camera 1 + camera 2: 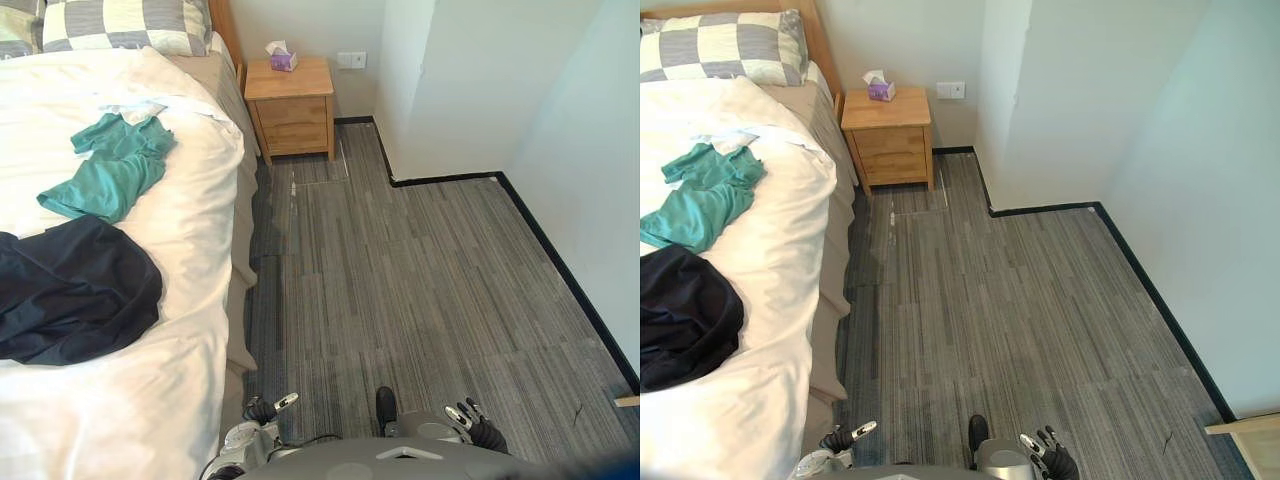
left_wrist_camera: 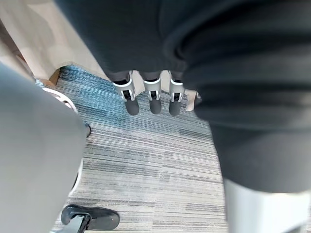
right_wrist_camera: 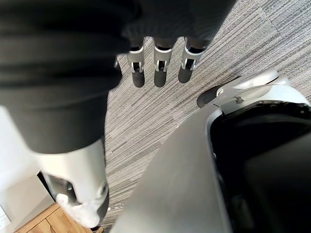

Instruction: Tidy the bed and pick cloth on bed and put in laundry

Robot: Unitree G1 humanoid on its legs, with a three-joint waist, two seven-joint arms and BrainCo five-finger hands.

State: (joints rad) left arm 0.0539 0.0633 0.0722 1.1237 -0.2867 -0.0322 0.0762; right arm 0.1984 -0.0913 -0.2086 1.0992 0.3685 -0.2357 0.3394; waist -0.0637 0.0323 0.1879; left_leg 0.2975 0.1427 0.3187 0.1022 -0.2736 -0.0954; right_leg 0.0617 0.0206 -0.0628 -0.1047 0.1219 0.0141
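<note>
A teal green cloth (image 1: 112, 168) lies crumpled on the white bed (image 1: 190, 260), toward the pillows. A dark navy cloth (image 1: 70, 290) is spread nearer, at the bed's left side. Both garments rest far from my hands. My left hand (image 1: 268, 407) hangs low beside the bed's near corner, its fingers (image 2: 153, 97) straight and holding nothing above the carpet. My right hand (image 1: 470, 415) hangs low at the right, fingers (image 3: 160, 68) straight and empty over the floor.
A checked pillow (image 1: 125, 25) lies at the bed's head. A wooden nightstand (image 1: 290, 105) with a tissue box (image 1: 282, 58) stands by the far wall. Grey striped carpet (image 1: 420, 270) runs to the right of the bed, bounded by white walls with a black skirting.
</note>
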